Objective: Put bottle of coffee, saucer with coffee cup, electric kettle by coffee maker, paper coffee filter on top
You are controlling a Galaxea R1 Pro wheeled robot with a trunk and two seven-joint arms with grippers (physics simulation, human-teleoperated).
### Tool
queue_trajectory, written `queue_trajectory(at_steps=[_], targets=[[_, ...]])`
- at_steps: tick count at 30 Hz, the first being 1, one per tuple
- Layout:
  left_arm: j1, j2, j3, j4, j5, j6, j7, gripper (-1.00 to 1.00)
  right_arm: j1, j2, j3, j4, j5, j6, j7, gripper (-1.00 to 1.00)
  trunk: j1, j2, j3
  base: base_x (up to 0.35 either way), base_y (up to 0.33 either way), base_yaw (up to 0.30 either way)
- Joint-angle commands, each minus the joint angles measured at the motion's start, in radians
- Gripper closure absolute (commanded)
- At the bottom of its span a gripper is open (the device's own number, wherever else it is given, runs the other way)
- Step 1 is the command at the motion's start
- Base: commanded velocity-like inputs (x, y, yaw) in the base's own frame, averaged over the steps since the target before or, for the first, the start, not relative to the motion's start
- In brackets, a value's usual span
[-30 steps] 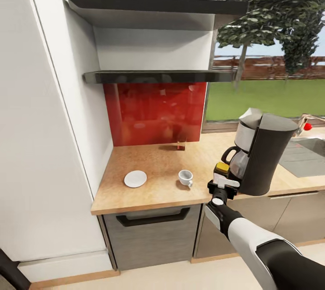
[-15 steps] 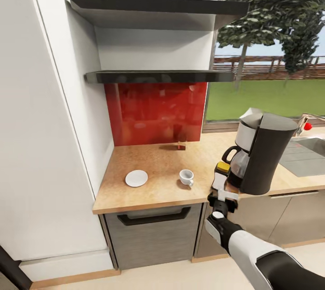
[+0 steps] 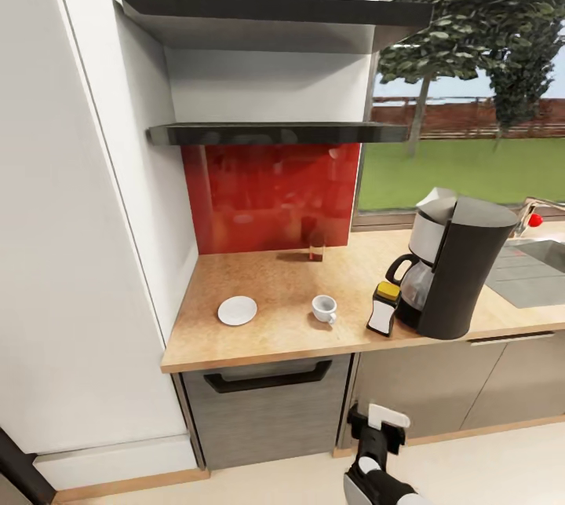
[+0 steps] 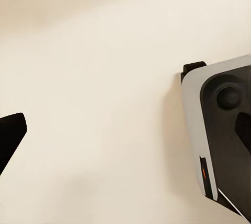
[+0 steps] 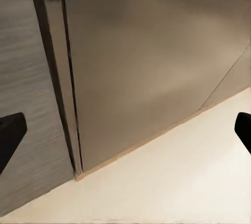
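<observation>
**Bottle released beside the coffee maker; right arm lowered**

Nearest the camera, the right gripper is seen low in front of the grey cabinets, its fingers spread wide in the right wrist view with nothing held. A second ago it was closed on the bottle of coffee at counter height; it has since been withdrawn downward. The left gripper is seen open and empty above the pale floor.

The bottle, small with a yellow cap and a white lower part, is left upright on the countertop, just beside the coffee maker, so that step is judged done. On the speckled wood-look surface, the round white saucer and the handled coffee cup lie apart. An off-white paper coffee filter is perched on the matte dark machine. Behind it a glossy red splashback is seen.
</observation>
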Motion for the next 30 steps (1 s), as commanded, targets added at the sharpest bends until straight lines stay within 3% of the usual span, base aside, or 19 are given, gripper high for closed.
queue_trajectory(at_steps=[1, 3, 6, 7, 10, 11, 12, 14, 17, 19, 22, 25, 30], targets=[[-0.001, 0.000, -0.006, 0.000, 0.011, -0.002, -0.006, -1.00, 0.005, 0.003, 0.010, 0.005, -0.009, -0.003, -0.001, -1.00, 0.001, -0.002, -0.002, 0.000, 0.000, 0.000], [-0.001, -0.001, -0.006, 0.000, 0.011, -0.002, -0.006, -1.00, 0.010, 0.005, 0.010, 0.017, -0.009, -0.001, 0.008, -1.00, 0.001, -0.002, -0.002, 0.000, 0.000, 0.000], [-0.001, -0.006, -0.005, 0.000, 0.011, -0.001, -0.006, -1.00, 0.014, 0.005, 0.010, 0.056, -0.008, 0.007, 0.094, -1.00, 0.001, -0.002, -0.002, 0.000, 0.000, 0.000], [-0.001, -0.015, -0.005, 0.000, 0.011, -0.001, -0.005, -1.00, 0.015, -0.003, 0.010, 0.087, -0.004, 0.058, 0.269, -1.00, 0.001, -0.002, -0.002, 0.000, 0.000, 0.000], [-0.001, -0.028, -0.004, 0.000, 0.011, 0.000, -0.005, -1.00, 0.015, -0.037, 0.010, 0.096, -0.003, 0.184, 0.418, -1.00, 0.001, -0.002, -0.002, 0.000, 0.000, 0.000], [-0.001, -0.034, -0.004, 0.000, 0.011, 0.001, -0.005, -1.00, 0.015, -0.052, 0.011, 0.097, -0.002, 0.250, 0.457, -1.00, 0.001, -0.002, -0.002, 0.000, 0.000, 0.000], [-0.001, -0.045, -0.004, 0.000, 0.012, 0.004, -0.004, -1.00, 0.015, -0.071, 0.011, 0.097, -0.001, 0.383, 0.509, -1.00, 0.001, -0.002, -0.002, 0.000, 0.000, 0.000], [-0.001, -0.055, -0.003, 0.001, 0.016, 0.006, -0.004, -1.00, 0.016, -0.085, 0.011, 0.097, 0.000, 0.493, 0.532, -1.00, 0.001, -0.002, -0.002, 0.000, 0.000, 0.000], [0.000, -0.060, 0.000, 0.002, 0.021, 0.006, -0.001, -1.00, 0.016, -0.092, 0.018, 0.097, 0.004, 0.573, 0.546, -1.00, 0.001, -0.002, -0.002, 0.000, 0.000, 0.000], [0.000, -0.060, 0.001, 0.002, 0.022, 0.008, 0.001, -1.00, 0.016, -0.089, 0.024, 0.098, 0.010, 0.583, 0.547, -1.00, 0.001, -0.002, -0.002, 0.000, 0.000, 0.000], [0.000, -0.060, 0.006, 0.003, 0.025, 0.006, 0.001, -1.00, 0.016, -0.086, 0.080, 0.099, 0.073, 0.587, 0.549, -1.00, 0.001, -0.002, -0.002, 0.000, 0.000, 0.000], [0.000, -0.060, 0.007, 0.003, 0.032, 0.003, 0.001, -1.00, 0.016, -0.084, 0.096, 0.101, 0.103, 0.587, 0.549, -1.00, 0.001, -0.002, -0.002, 0.000, 0.000, 0.000], [0.000, -0.064, 0.014, 0.001, 0.084, -0.001, -0.002, -1.00, 0.016, -0.084, 0.106, 0.100, 0.123, 0.587, 0.548, -1.00, 0.001, -0.002, -0.002, 0.034, -0.057, 0.000]])
